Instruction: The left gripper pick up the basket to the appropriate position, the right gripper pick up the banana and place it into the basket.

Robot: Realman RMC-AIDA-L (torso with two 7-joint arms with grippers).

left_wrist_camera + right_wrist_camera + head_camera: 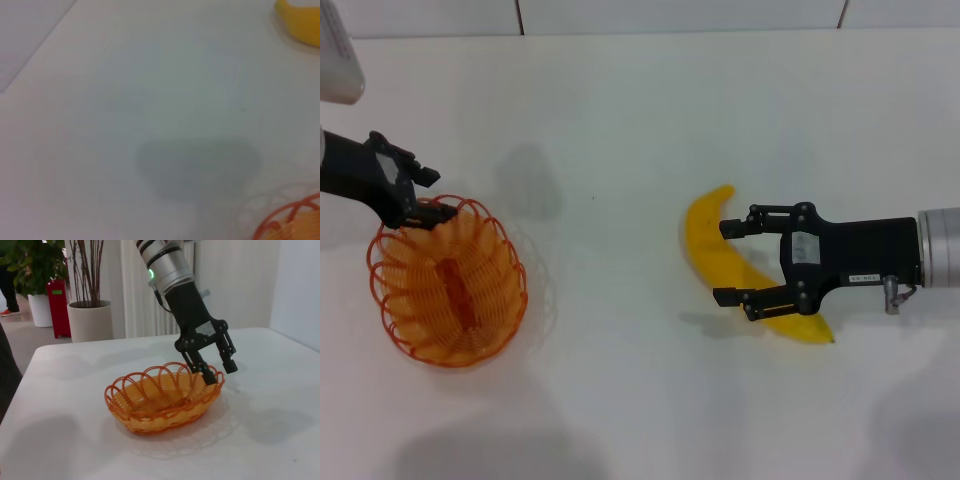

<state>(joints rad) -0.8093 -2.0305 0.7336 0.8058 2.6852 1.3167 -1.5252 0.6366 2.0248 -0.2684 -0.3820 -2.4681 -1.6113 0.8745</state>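
Observation:
The orange wire basket (445, 285) sits on the white table at the left. My left gripper (438, 210) is at the basket's far rim. In the right wrist view the left gripper (218, 371) is open, one finger inside the rim and one outside, with the basket (160, 400) resting on the table. The yellow banana (710, 250) lies at the right. My right gripper (723, 262) is open over its middle, a finger on either side. The left wrist view shows a banana end (300, 20) and a bit of basket rim (287, 220).
Part of my left arm shows at the table's back left corner. The table's far edge runs along the top of the head view. Beyond the table, the right wrist view shows a potted plant (90, 320) and a red stand (59, 305).

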